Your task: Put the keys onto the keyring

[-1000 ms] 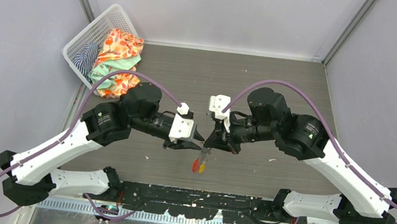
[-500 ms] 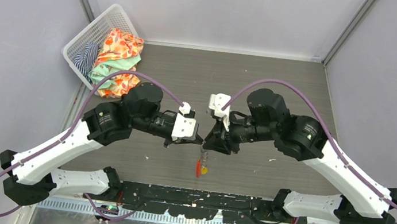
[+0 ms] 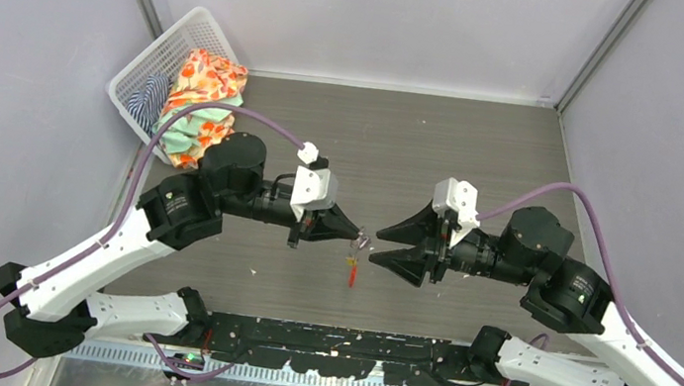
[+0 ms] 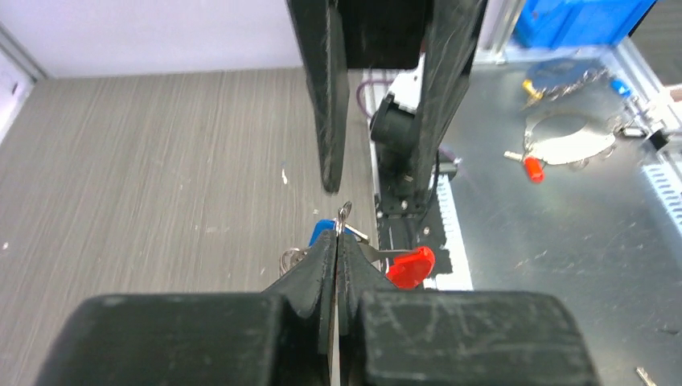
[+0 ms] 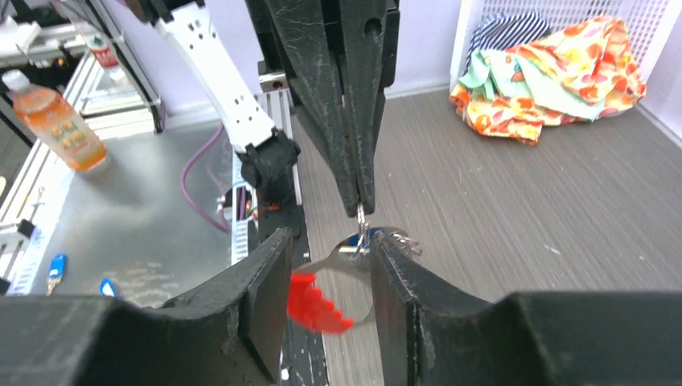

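left pincer (image 3: 350, 238) clenched on the keyring (image 4: 346, 215); blue key (image 4: 322, 232) beside its tips, seemingly threaded. right pincer (image 3: 379, 243) released, facing it. yellow key visible beside the red one, but completion is uncertain.

Top external view: fixed high behind the arm bases (image 3: 143, 312), looking down on the whole desk (image 3: 483, 152). Left wrist view: close behind the left fingers (image 4: 310, 277), facing rightward at the right fingers (image 4: 326, 96). Right wrist view: close behind the right fingers, facing leftward toward the basket (image 5: 465, 32). All three share the keyring (image 3: 356, 255) at mid-desk.
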Controlling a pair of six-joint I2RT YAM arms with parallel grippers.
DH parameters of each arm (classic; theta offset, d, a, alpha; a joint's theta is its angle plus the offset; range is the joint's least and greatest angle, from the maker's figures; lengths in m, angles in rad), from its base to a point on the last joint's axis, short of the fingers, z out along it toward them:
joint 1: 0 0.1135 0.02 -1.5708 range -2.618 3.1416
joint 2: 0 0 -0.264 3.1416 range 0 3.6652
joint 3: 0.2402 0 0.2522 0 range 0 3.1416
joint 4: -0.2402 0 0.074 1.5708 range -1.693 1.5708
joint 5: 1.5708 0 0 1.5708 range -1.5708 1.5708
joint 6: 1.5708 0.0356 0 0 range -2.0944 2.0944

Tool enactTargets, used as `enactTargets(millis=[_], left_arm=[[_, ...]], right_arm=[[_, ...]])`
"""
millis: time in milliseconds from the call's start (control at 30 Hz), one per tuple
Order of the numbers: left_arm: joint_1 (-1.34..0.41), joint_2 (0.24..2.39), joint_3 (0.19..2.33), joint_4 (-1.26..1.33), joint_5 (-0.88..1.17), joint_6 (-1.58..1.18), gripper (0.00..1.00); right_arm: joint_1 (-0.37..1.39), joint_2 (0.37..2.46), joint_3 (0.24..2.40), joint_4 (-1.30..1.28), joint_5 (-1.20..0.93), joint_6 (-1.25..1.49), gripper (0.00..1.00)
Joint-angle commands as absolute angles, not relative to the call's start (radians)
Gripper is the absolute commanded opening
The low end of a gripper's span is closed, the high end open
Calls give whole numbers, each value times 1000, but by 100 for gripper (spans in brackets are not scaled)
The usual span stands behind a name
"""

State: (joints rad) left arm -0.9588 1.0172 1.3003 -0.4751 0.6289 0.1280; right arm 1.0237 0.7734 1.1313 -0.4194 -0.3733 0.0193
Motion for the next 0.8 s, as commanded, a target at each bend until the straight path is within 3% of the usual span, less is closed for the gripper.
enactTargets(millis=[0,200,400,667,767], left_arm=[[-956,1028,1387,-315,687,-8,0],[-956,1035,1416,-304,714,-57,0],[-956,1023,1401,-314,707,-48,0],[-953,996,1353,-383,639,58,2],[-953,1008,1370,-435,669,117,32]], right_arm=[[1021,771,1113,-208,-336,83,43],[1020,767,1103,-172,-317,75,36],[1021,769,1128,-200,-344,54,2],[1021,846,1294,-491,-372,-6,1],[1021,909,1370,-599,-386,-42,1]])
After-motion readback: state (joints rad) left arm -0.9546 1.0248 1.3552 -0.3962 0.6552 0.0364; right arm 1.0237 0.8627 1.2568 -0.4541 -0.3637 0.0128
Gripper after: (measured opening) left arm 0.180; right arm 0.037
